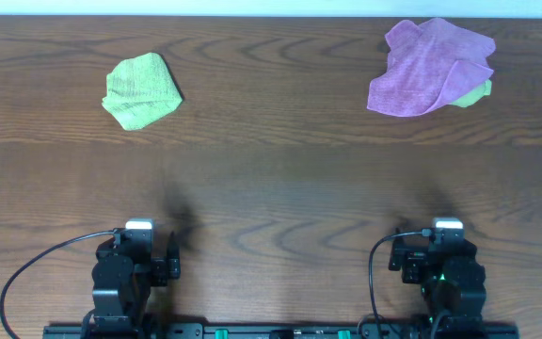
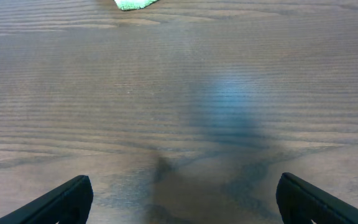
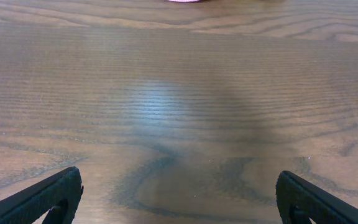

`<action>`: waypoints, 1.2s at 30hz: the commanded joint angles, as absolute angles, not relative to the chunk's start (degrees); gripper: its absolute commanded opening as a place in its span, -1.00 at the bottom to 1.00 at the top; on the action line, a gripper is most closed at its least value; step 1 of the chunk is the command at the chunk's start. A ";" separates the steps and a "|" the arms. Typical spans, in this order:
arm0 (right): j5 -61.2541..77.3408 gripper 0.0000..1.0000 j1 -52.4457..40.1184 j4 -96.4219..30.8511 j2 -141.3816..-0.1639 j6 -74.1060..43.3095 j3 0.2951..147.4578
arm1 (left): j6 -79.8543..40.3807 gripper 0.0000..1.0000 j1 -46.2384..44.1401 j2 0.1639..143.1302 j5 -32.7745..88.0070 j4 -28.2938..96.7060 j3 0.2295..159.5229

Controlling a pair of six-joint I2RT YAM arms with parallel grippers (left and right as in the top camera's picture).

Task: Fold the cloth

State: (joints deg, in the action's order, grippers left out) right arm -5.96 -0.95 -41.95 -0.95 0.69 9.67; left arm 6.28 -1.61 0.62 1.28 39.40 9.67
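A crumpled purple cloth lies at the far right of the table, over a bit of light green cloth. A bunched light green cloth lies at the far left; its edge shows at the top of the left wrist view. A sliver of the purple cloth shows at the top of the right wrist view. My left gripper and right gripper are both open and empty, low over bare wood near the front edge, far from the cloths.
The wooden table runs across the whole view. Both arm bases sit at the front edge, left and right, with cables beside them. A white wall edge runs along the back.
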 commanded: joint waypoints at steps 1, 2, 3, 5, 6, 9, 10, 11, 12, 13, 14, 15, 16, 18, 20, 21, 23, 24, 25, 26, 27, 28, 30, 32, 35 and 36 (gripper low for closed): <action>-5.54 0.99 -0.40 -42.02 -0.38 1.37 9.28 | 7.31 0.91 -1.41 0.21 1.06 40.12 9.10; -5.54 0.99 -0.40 -42.02 -0.38 1.37 9.28 | 7.31 0.91 -1.41 0.21 1.06 40.14 9.10; -5.54 0.99 -0.40 -42.02 -0.38 1.37 9.28 | 7.31 0.91 -1.41 0.21 1.06 40.14 9.10; -5.54 0.98 -0.40 -42.02 -0.38 1.37 9.28 | 7.31 0.91 -1.41 0.21 1.06 40.14 9.10; -5.56 0.98 -0.40 -42.04 -0.38 1.39 9.28 | 7.31 0.91 -1.41 0.21 1.04 40.14 9.10; -5.56 0.99 -0.40 -42.04 -0.38 1.39 9.28 | 7.31 0.91 -1.41 0.21 1.06 40.14 9.10; -5.54 0.99 -0.40 -42.04 -0.38 1.37 9.28 | 7.31 0.91 -1.41 0.21 1.06 40.12 9.10; -5.54 0.99 -0.40 -42.04 -0.38 1.39 9.28 | 7.31 0.91 -1.41 0.21 1.06 40.14 9.10; -5.54 0.98 -0.38 -42.04 -0.38 1.37 9.28 | 7.31 0.91 -1.41 0.21 1.06 40.14 9.10; -5.48 0.98 -0.38 -42.00 -0.38 1.32 9.28 | 7.31 0.91 -1.41 0.21 1.06 40.14 9.10; -4.80 0.98 -0.38 -42.00 -0.38 0.47 9.28 | 7.31 0.91 -1.41 0.21 1.06 40.12 9.10; -3.16 0.98 -0.38 -41.71 -0.54 -1.30 9.28 | 7.31 0.90 -1.41 0.21 1.06 40.12 9.10; -2.92 0.99 -0.38 -41.21 -0.91 -2.11 9.45 | 7.31 0.91 -1.41 0.21 1.06 40.12 9.10; -2.96 0.98 -0.03 -39.31 -3.25 -7.79 10.98 | 7.31 0.90 -1.41 0.21 1.06 40.14 9.10; -2.07 0.99 1.02 -38.22 -8.27 -12.25 14.57 | 7.31 0.91 -1.41 0.21 1.06 40.14 9.10; -0.73 0.99 1.61 -37.71 -11.75 -12.38 17.08 | 7.31 0.91 -1.41 0.21 1.06 40.12 9.10; 0.71 0.98 2.55 -37.82 -19.38 -12.36 22.94 | 7.31 0.91 -1.41 0.21 1.06 40.12 9.10; 0.84 0.98 2.94 -38.68 -24.60 -12.36 27.31 | 7.31 0.91 -1.41 0.21 1.04 40.12 9.10; 0.84 0.99 3.09 -39.72 -29.45 -12.36 31.55 | 7.31 0.91 -1.41 0.21 1.06 40.14 9.10; 0.51 0.99 3.07 -40.91 -34.72 -12.32 36.40 | 7.31 0.91 -1.41 0.21 1.06 40.14 9.10; 0.36 0.99 3.07 -42.06 -39.44 -12.21 40.84 | 7.31 0.91 -1.41 0.21 1.06 40.14 9.10; 0.21 0.99 3.07 -43.33 -44.07 -12.19 45.32 | 7.31 0.91 -1.41 0.21 1.06 40.12 9.10; -0.64 0.98 3.07 -46.92 -54.06 -12.21 55.33 | 7.31 0.91 -1.41 0.21 1.06 40.14 9.10; -1.32 0.99 3.05 -49.63 -61.56 -12.49 62.78 | 7.31 0.91 -1.41 0.21 1.04 40.12 9.10; -2.83 0.99 3.05 -51.88 -72.31 -12.64 73.95 | 7.31 0.91 -1.41 0.21 1.06 40.12 9.10; -3.57 0.99 3.05 -52.31 -75.96 -12.62 77.80 | 7.31 0.90 -1.41 0.21 1.06 40.12 9.13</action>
State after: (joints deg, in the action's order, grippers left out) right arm -1.43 2.61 -51.42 -69.87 -11.57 70.59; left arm 6.31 -1.61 0.58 1.26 39.44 9.69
